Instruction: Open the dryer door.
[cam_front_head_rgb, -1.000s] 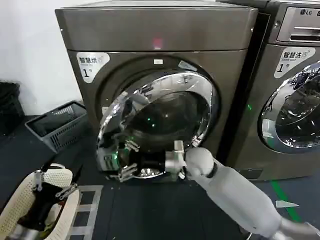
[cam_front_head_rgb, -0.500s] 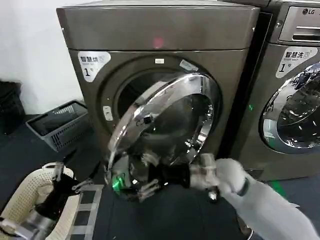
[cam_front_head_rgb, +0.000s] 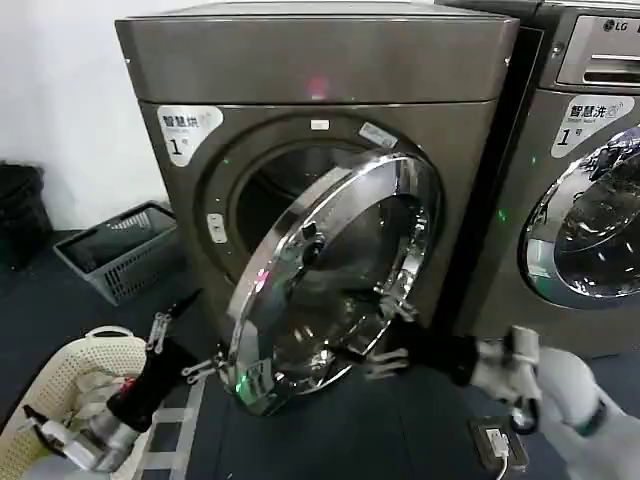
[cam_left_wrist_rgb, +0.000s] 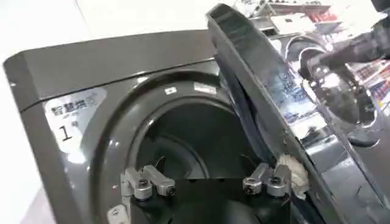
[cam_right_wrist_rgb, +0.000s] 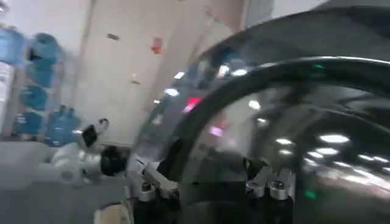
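The dryer (cam_front_head_rgb: 330, 110) stands front and centre, a bronze-grey box with a white "1" label (cam_front_head_rgb: 185, 132) at its upper left corner and a pink light (cam_front_head_rgb: 317, 86) on the top panel. The door (cam_front_head_rgb: 335, 285) is swung partly open, hinged on the right side, its free edge angled out toward the floor at lower left. The drum opening (cam_front_head_rgb: 275, 195) shows dark behind it.

The right gripper (cam_front_head_rgb: 385, 345) sits in front of the door's chrome ring, low on the glass face, with fingers spread. In the right wrist view the two fingers (cam_right_wrist_rgb: 271, 182) stand apart with the curved chrome and glass just beyond them; whether they touch the door cannot be told.

The left gripper (cam_front_head_rgb: 190, 345) is held low at the left, beside the door's free edge, fingers spread. In the left wrist view one fingertip (cam_left_wrist_rgb: 271, 181) lies against the door's edge, the other (cam_left_wrist_rgb: 143, 182) stands clear before the opening.

A white basket (cam_front_head_rgb: 60, 390) sits on the floor at lower left, a grey crate (cam_front_head_rgb: 120, 250) behind it. A second machine (cam_front_head_rgb: 590, 180) stands to the right.
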